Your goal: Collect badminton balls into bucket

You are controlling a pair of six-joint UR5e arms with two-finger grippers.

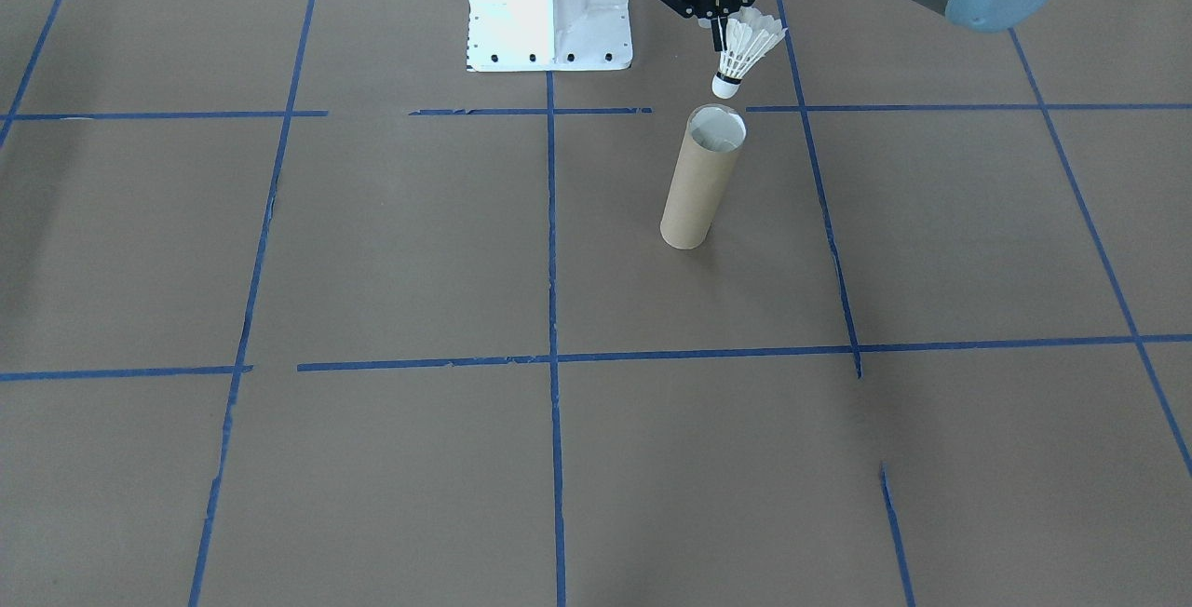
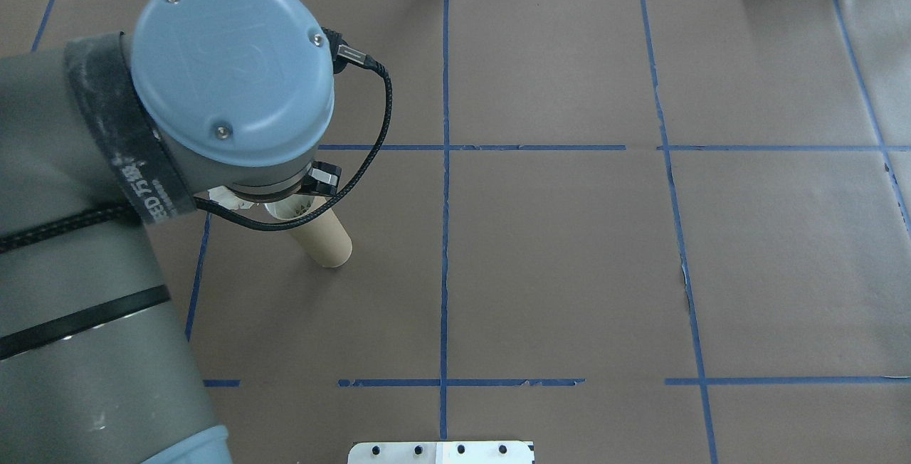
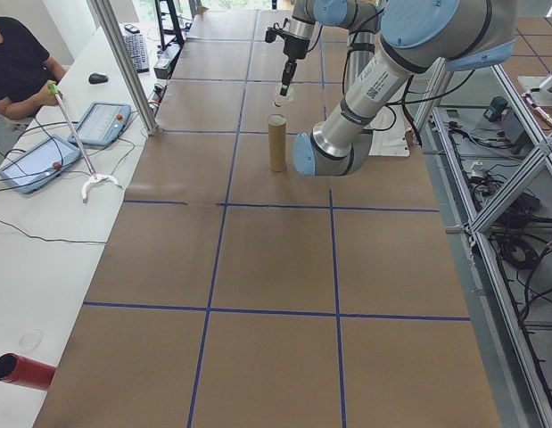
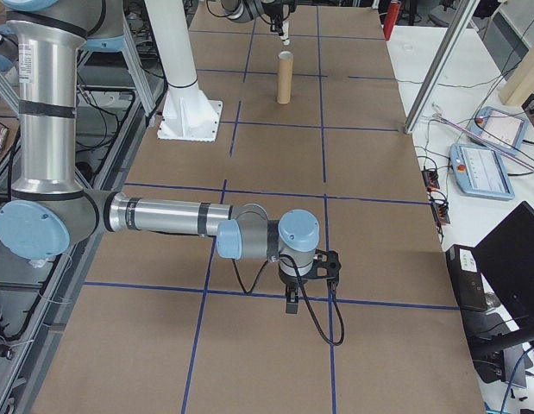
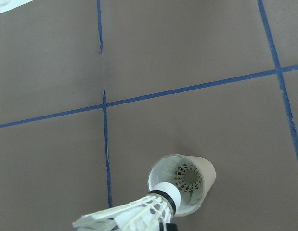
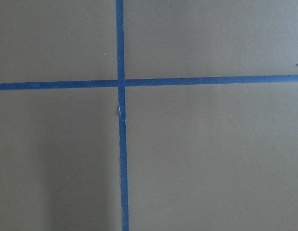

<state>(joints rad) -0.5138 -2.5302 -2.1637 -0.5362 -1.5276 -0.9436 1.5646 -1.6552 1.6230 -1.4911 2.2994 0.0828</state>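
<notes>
My left gripper (image 1: 719, 25) hangs fingers-down, shut on the feather skirt of the white shuttlecock (image 1: 745, 48). The shuttlecock tilts, its cork tip (image 1: 725, 86) pointing down just above the open rim of the bucket (image 1: 700, 183), a brown cardboard tube standing upright. In the left wrist view the shuttlecock (image 5: 139, 211) lies over the tube's mouth (image 5: 206, 171), and a round ribbed pattern shows deep inside. The overhead view hides the gripper behind the wrist; only the tube (image 2: 329, 242) shows. My right gripper (image 4: 292, 304) hovers high over the table far from the tube; I cannot tell its state.
The white metal base (image 1: 549, 6) stands just beside the tube. Blue tape lines grid the brown table. A person (image 3: 17, 58) sits at the white side bench with tablets (image 3: 39, 160) and a red cylinder (image 3: 21, 370).
</notes>
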